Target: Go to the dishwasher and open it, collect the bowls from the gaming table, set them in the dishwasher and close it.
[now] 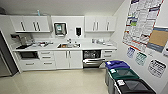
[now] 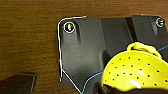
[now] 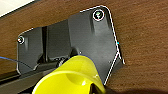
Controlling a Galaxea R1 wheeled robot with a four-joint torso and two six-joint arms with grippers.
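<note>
The dishwasher (image 1: 92,58) is built in under the counter, right of the sink. Its steel door is folded down, and the dark interior shows a wire rack. It lies ahead, across the pale floor. A yellow bowl with small holes (image 2: 135,72) hangs over the robot's dark plate in the left wrist view, with my left gripper (image 2: 105,88) shut on its rim. In the right wrist view a plain yellow bowl (image 3: 72,77) is tipped on its side, with my right gripper (image 3: 93,87) shut on it. The gaming table is out of view.
Three bins line the right wall: blue lid (image 1: 117,64), green lid (image 1: 124,73), black lid (image 1: 136,86); the blue one stands close to the dishwasher door. A steel fridge (image 1: 3,60) is at the left. White cabinets and a counter with a sink (image 1: 68,45) span the back wall.
</note>
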